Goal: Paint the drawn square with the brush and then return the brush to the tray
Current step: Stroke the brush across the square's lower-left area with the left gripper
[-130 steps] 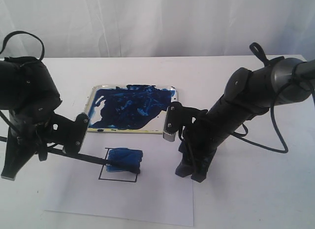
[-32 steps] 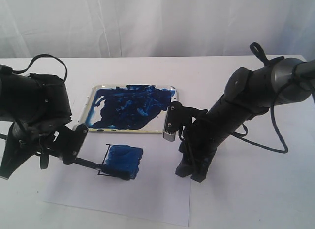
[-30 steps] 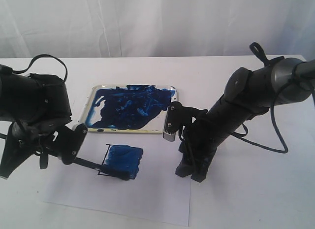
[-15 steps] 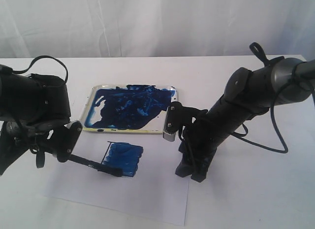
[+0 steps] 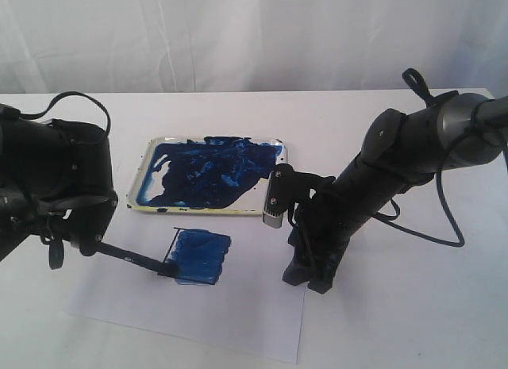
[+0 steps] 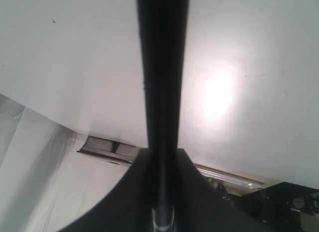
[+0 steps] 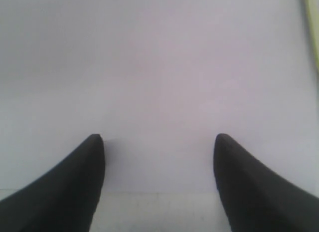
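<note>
A white table (image 5: 413, 321) fills the scene, with a pale draped curtain (image 5: 254, 36) hanging behind it. Two black arms stand over it. The right arm (image 5: 381, 186) leans down from the right, and its right claw (image 5: 306, 277) points down at the table just beside the right edge of the paper. In the right wrist view its two dark fingers (image 7: 84, 182) are set well apart with nothing between them, only white surface below.

The left arm (image 5: 48, 178) is bulky and hangs low at the left edge of the exterior view. Its left claw (image 5: 94, 244) is clamped on the handle of the brush.

A white paper sheet (image 5: 238, 313) lies skewed on the table in front of the arms. Behind it sits the tray (image 5: 140, 178), a shallow white rectangle with a yellowish rim, its floor smeared with dark blue paint. It lies flat, close to the far edge of the paper.

The drawn square (image 5: 198, 256) is on the paper just in front of the tray. Streaky blue paint covers nearly all of its inside, and a bit of black outline shows at its upper left corner.

The brush (image 5: 131, 256) slants down from the left claw toward the right. Its dark tip is at the lower left corner of the painted square, and I cannot tell whether it is pressing on the paper. In the left wrist view the brush (image 6: 162, 92) shows as a black shaft running straight down the middle.
</note>
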Tool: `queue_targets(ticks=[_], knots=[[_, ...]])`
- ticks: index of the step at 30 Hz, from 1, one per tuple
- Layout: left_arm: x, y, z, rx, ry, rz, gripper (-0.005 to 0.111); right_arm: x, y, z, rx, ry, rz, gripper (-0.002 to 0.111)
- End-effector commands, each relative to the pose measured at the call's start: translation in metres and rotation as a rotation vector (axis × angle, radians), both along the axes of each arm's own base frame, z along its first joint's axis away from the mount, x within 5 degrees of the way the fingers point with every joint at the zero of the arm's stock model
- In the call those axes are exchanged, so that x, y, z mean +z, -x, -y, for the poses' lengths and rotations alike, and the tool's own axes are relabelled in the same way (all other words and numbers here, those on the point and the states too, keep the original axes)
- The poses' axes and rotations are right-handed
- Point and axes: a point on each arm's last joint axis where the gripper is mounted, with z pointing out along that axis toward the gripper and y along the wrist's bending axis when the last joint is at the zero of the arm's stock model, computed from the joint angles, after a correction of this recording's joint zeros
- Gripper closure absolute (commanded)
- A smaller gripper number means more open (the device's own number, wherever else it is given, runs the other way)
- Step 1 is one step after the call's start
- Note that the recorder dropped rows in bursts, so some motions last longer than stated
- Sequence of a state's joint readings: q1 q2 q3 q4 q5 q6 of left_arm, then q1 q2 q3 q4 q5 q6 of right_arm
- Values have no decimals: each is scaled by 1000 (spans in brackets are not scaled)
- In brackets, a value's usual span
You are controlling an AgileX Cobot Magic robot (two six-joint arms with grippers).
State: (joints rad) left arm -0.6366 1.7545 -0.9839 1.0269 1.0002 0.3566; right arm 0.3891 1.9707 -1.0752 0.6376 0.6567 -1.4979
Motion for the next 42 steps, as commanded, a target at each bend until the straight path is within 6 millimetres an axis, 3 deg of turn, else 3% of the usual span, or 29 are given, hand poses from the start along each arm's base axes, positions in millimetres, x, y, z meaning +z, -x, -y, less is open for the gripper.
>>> queue_targets(ticks=[1,12,17,22,42], knots=[[1,2,-3,19,-42,16,107,-17,6,5,29,56,-57,48],[4,1,-5,16,-87,23,107,-18,6,5,30,57,-56,48],[9,-4,-5,58,-58,153,107,-18,6,5,30,57,-56,48],[10,-4,-5,62,-52,165,107,-18,6,5,30,57,-56,48],[11,-12,1,-25,1,223,107,-18,6,5,32,58,-56,48]])
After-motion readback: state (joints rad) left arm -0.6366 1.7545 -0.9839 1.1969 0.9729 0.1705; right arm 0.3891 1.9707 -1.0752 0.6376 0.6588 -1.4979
